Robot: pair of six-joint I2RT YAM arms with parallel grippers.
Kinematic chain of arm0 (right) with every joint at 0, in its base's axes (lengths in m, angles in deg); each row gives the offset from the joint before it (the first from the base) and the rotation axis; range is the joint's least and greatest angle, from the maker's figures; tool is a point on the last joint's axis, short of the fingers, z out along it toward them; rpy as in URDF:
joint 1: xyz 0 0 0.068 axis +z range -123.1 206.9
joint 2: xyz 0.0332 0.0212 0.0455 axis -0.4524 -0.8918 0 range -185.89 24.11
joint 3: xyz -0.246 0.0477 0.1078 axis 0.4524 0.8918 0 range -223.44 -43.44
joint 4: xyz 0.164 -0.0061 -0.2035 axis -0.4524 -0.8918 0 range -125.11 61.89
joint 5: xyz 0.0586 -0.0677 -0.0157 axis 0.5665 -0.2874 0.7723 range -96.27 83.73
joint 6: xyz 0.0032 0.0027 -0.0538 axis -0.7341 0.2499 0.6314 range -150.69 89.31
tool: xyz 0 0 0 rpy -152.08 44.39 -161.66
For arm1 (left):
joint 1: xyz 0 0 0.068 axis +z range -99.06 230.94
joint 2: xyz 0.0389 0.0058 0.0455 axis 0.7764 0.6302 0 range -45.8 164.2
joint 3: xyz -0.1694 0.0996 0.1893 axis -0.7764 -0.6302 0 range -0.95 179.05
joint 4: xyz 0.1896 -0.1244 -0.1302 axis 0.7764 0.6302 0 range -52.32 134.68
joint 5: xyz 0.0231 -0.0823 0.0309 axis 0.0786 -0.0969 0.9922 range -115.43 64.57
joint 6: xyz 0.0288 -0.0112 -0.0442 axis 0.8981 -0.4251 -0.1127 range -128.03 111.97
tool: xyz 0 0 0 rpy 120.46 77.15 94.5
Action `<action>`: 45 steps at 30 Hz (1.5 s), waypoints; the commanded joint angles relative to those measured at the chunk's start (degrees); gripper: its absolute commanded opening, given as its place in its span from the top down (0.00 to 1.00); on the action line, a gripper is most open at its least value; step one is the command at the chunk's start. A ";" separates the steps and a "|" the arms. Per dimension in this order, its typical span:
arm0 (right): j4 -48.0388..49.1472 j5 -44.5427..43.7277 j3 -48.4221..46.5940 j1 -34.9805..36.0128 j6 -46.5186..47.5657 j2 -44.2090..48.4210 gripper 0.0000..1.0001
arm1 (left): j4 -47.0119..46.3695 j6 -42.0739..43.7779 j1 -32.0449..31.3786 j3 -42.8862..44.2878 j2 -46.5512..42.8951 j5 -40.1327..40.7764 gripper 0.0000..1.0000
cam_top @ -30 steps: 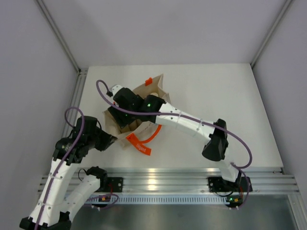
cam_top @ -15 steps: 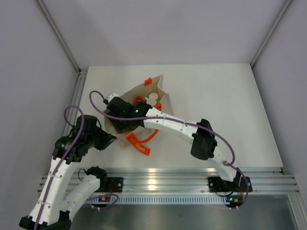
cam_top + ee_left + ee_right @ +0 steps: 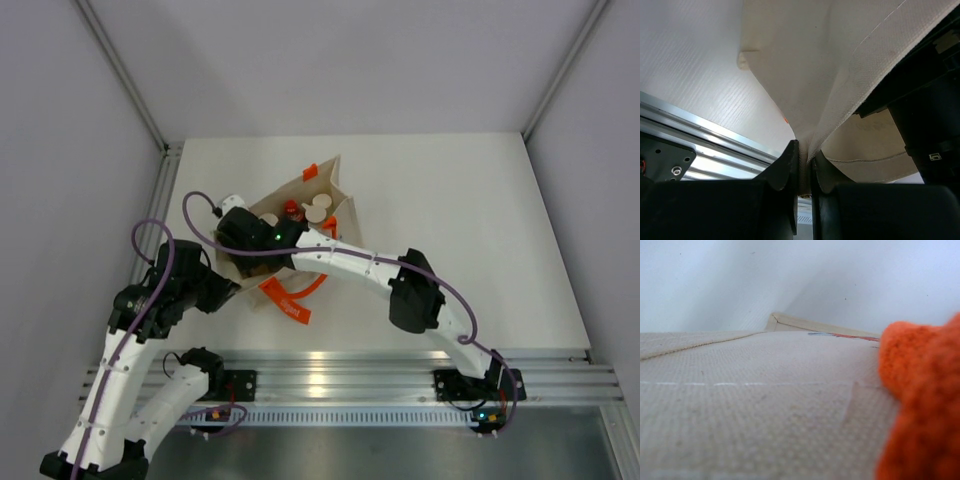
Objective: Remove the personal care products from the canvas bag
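Observation:
The canvas bag (image 3: 327, 182) lies open on the table's left half, beige with an orange handle (image 3: 300, 291) and an orange tab (image 3: 310, 168). Pale round caps of the personal care products (image 3: 318, 209) show inside its mouth. My left gripper (image 3: 229, 287) is shut on the bag's near-left edge; in the left wrist view the canvas (image 3: 840, 75) is pinched between the two fingers (image 3: 787, 162). My right gripper (image 3: 245, 250) reaches into the bag, its fingers hidden. The right wrist view shows only bag canvas (image 3: 765, 390) and an orange strap (image 3: 925, 400).
The bag sits close to the table's left edge and the vertical frame post (image 3: 165, 160). The aluminium rail (image 3: 400, 375) runs along the near edge. My right arm's elbow (image 3: 412, 295) hangs over the table just right of the bag.
My right arm has pushed left and deeper into the bag, uncovering the pale caps at the bag's mouth. The left gripper has kept its hold on the edge.

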 commanded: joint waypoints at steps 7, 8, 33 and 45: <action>10.27 -5.04 2.41 0.58 -1.00 8.26 1.00 | 4.53 0.18 0.51 1.23 -0.83 5.21 1.00; 10.36 -4.78 2.23 0.67 -0.83 8.88 1.00 | 4.44 0.09 0.51 1.24 -0.83 5.39 1.00; 4.12 -3.28 0.12 0.67 4.71 30.15 1.00 | 4.35 -2.02 0.51 2.20 1.10 6.88 1.00; -1.06 -14.79 4.49 -6.08 6.56 48.51 1.00 | 4.26 -3.33 0.51 1.94 1.02 7.23 1.00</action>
